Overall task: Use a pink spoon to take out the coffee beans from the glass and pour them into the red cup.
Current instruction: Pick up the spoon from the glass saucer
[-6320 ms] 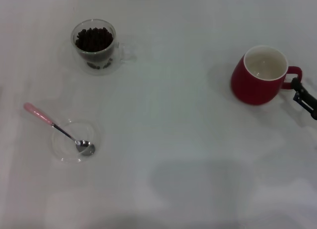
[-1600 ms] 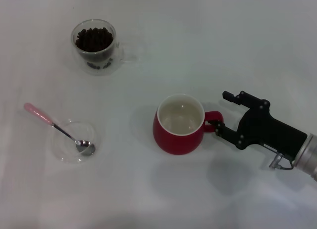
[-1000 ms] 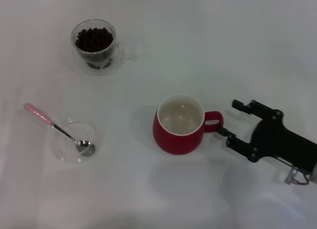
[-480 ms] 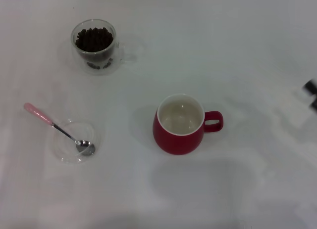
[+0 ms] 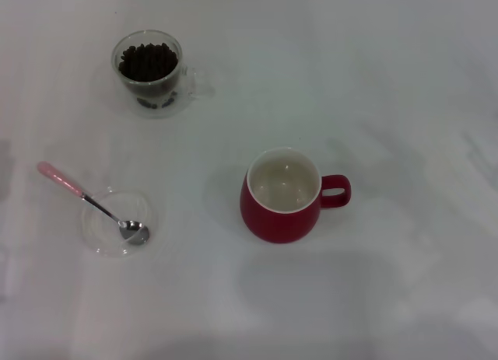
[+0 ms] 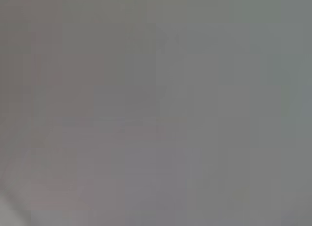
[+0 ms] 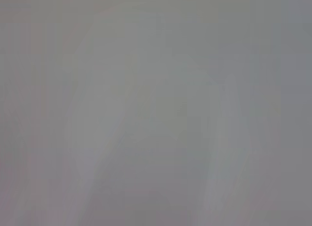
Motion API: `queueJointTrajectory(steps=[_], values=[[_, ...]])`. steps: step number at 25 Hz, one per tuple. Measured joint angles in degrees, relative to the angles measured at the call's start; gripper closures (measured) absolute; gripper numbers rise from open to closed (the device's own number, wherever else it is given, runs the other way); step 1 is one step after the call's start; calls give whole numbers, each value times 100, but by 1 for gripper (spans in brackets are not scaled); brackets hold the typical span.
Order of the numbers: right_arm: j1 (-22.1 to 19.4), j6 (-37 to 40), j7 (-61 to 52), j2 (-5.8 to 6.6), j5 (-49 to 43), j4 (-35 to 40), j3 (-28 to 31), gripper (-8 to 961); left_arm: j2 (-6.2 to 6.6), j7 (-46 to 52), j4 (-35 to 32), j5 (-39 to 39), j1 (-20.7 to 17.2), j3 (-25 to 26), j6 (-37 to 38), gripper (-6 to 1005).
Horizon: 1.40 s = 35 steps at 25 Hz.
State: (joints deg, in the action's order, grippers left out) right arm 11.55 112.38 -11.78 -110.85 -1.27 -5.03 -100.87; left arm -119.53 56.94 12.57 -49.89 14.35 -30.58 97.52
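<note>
Head view: neither gripper shows, so their state cannot be told.
Red cup stands mid-table; glass of coffee beans near the far left corner; pink spoon rests in a saucer by the left edge.

The left wrist view shows only a plain grey blur — no object can be made out.

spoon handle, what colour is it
Pale pink, on the pink spoon; the head view shows it best.
</note>
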Motion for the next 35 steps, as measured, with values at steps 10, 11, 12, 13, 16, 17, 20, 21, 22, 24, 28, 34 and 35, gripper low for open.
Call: queueJointTrajectory(steps=[10,11,12,13,16,17,20,21,22,24,28,34,35], values=[[327,-152,95,-103,263,37,7,290,43,1724,-24,-80,193,-937,-1166,150],[330,-153,95,-112,278,51,7,290,47,1920,-55,-84,213,-1115,-1330,150],[330,-154,96,-115,285,63,7,290,44,1975,-79,-86,218,-1206,-1399,150],[327,-154,97,-117,289,69,7,290,38,2006,-96,-90,218,-1282,-1450,150],[297,-148,97,-128,304,70,7,290,29,2090,-105,-96,228,-1496,-1538,151],[289,-148,97,-132,308,70,7,290,28,2108,-104,-98,234,-1560,-1562,151],[280,-157,96,-135,311,60,7,290,27,2119,-105,-150,235,-1680,-1597,151],[277,-156,96,-139,311,54,7,290,28,2120,-105,-169,235,-1702,-1604,151],[273,-153,96,-143,312,48,7,290,30,2121,-105,-205,239,-1718,-1619,151],[267,-136,97,-148,312,45,6,290,38,2124,-106,-268,253,-1734,-1656,151],[236,-103,97,-150,312,55,-1,290,52,2145,-169,-453,299,-1748,-1711,151],[207,-75,97,-147,312,58,-6,290,51,2320,-399,-746,348,-1757,-1902,152],[199,-67,98,-147,312,58,-3,290,52,2339,-408,-781,362,-1759,-1930,152]])
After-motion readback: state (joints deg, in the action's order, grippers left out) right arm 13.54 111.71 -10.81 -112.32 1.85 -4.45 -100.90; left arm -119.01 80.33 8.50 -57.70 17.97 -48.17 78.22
